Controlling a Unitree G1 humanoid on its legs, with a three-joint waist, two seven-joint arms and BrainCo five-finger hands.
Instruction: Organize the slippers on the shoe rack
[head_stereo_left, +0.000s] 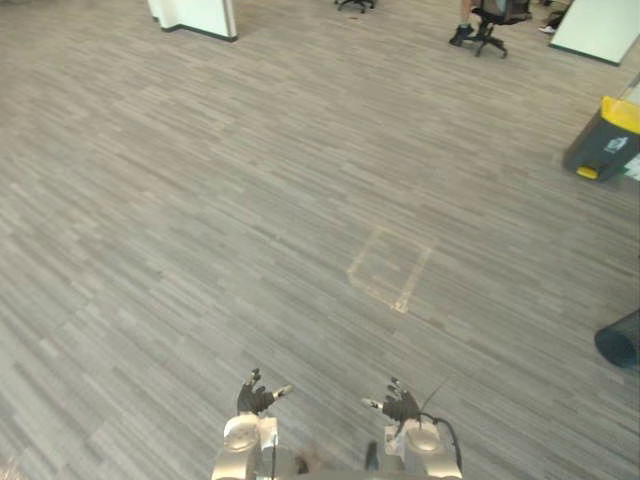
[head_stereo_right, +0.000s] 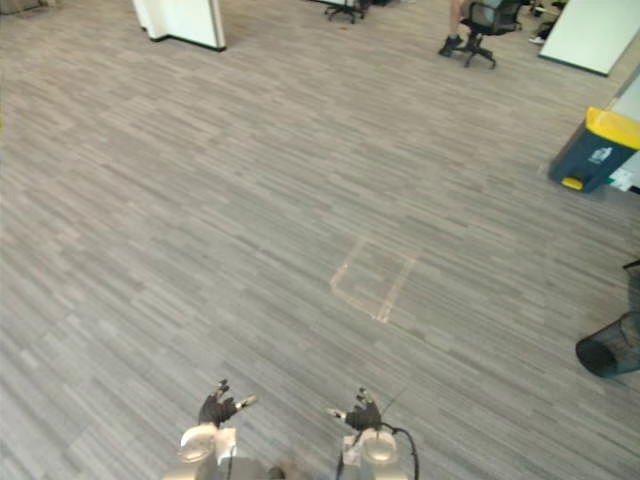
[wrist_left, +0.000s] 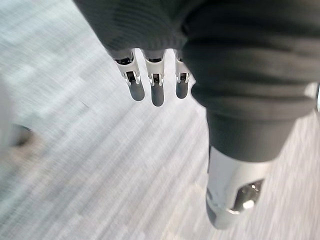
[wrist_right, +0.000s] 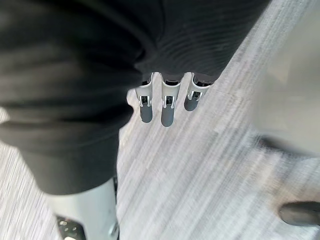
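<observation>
Nearest, low in head views, left hand (head_stereo_left: 256, 397) and right hand (head_stereo_left: 400, 405), side by side, apart from each other, poised above floor (head_stereo_left: 200, 220) of grey streaked planks. Left hand seen from its wrist: fingers (wrist_left: 157, 92) straight in a row, thumb (wrist_left: 235, 190) set well off from them, wide and empty, blurred floor past them. Right hand from its wrist much alike: fingers (wrist_right: 167, 107) straight, thumb (wrist_right: 85, 215) apart, wide, holding nothing. Ahead of both hands, near middle of floor, pale square outline (head_stereo_left: 390, 268), flat on planks, nearer edge brighter than far one. Far right, dark bin (head_stereo_left: 600, 145) with yellow lid, standing by frame edge. Nearer along same right edge, black mesh basket (head_stereo_right: 610, 355), standing upright, partly cut off. At far end, black chair (head_stereo_left: 492, 22) on castors, with a person's leg and dark shoe (head_stereo_left: 462, 35) just beside it. Far left, white partition (head_stereo_left: 200, 15) with dark base; far right corner, white panel (head_stereo_left: 600, 30) meeting floor at an angle. As for slippers and rack, cannot tell where
</observation>
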